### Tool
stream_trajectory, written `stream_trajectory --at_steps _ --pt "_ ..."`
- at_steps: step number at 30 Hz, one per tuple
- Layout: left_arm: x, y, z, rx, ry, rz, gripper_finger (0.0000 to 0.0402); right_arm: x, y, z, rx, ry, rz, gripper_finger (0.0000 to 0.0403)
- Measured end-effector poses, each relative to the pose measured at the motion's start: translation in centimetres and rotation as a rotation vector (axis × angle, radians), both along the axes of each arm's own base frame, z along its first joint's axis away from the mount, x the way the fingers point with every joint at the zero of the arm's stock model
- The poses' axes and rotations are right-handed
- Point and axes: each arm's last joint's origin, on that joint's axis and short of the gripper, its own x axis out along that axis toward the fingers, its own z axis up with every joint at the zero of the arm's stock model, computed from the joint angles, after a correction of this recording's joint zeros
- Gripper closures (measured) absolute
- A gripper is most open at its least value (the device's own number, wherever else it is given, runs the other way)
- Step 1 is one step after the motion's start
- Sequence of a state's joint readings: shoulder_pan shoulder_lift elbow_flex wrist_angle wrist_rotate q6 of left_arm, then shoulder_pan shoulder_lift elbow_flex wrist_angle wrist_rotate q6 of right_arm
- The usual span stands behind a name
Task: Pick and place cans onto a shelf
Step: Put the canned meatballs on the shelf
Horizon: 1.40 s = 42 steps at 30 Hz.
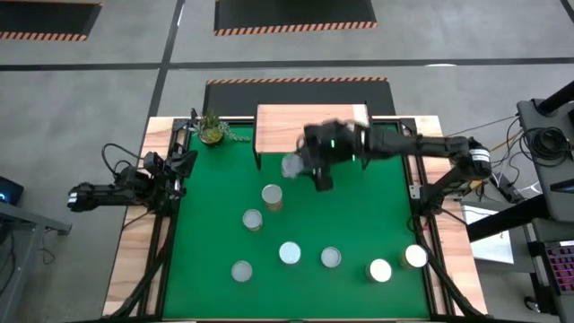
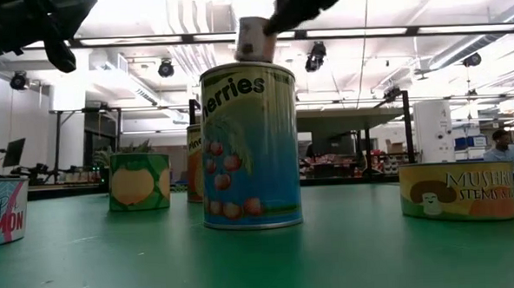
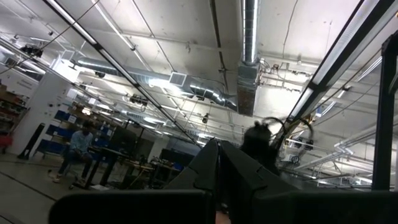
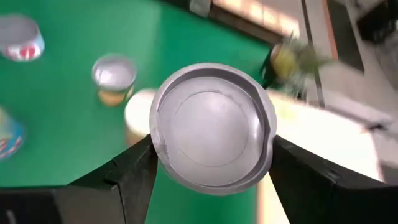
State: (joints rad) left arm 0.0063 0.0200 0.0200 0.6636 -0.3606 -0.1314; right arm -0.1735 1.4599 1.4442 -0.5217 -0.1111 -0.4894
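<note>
We are looking level across the green table [image 2: 349,253]. A tall cherries can [image 2: 250,146] is standing upright in the middle, nearest to us. Above it, the right gripper [image 2: 274,26] is coming in from the top and gripping a small can [image 2: 254,40], tilted in the air, clear of the tall can's top. A lemon can [image 2: 140,181] is sitting farther back on the left, and another can [image 2: 194,164] is peeking out from behind the cherries can. A mushroom can [image 2: 458,191] is resting on the right, and a salmon can [image 2: 4,211] is showing partly at the left edge. The left arm [image 2: 30,22] is hanging dark in the upper left corner. A person [image 2: 500,146] is sitting far back on the right.
</note>
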Motion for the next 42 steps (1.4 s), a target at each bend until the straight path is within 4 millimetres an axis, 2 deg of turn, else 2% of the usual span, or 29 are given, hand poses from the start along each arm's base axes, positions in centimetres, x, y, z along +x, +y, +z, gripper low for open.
stream_trajectory --at_steps 4,9,14,17,21,32,37,42 --pt "0.0 0.0 0.0 0.000 0.000 0.000 0.0402 0.3 -4.7 0.7 0.064 -0.055 0.052 0.0144" --pt "0.0 0.0 0.0 0.000 -0.001 0.000 0.0402 0.8 -10.4 -1.1 0.141 -0.035 -0.007 0.0144" --pt "0.0 0.0 0.0 0.000 -0.001 0.000 0.0402 1.8 -13.6 -3.3 0.162 0.016 -0.056 0.0144" --pt "0.0 0.0 0.0 0.000 -0.001 0.000 0.0402 2.4 -14.1 -4.1 0.157 0.034 -0.049 0.0144" --pt "0.0 0.0 0.0 0.000 -0.001 0.000 0.0402 3.0 -14.5 -3.9 0.151 0.023 -0.051 0.0136" --pt "0.0 0.0 0.0 0.000 -0.001 0.000 0.0402 3.7 -15.1 -4.0 0.119 0.048 -0.110 0.0072" --pt "0.0 0.0 0.0 0.000 -0.001 0.000 0.0402 3.0 -14.7 -2.1 0.106 0.053 -0.126 0.0076" --pt "0.0 0.0 0.0 0.000 -0.001 0.001 0.0402 1.4 -13.6 -0.2 0.094 0.106 -0.172 0.0077"
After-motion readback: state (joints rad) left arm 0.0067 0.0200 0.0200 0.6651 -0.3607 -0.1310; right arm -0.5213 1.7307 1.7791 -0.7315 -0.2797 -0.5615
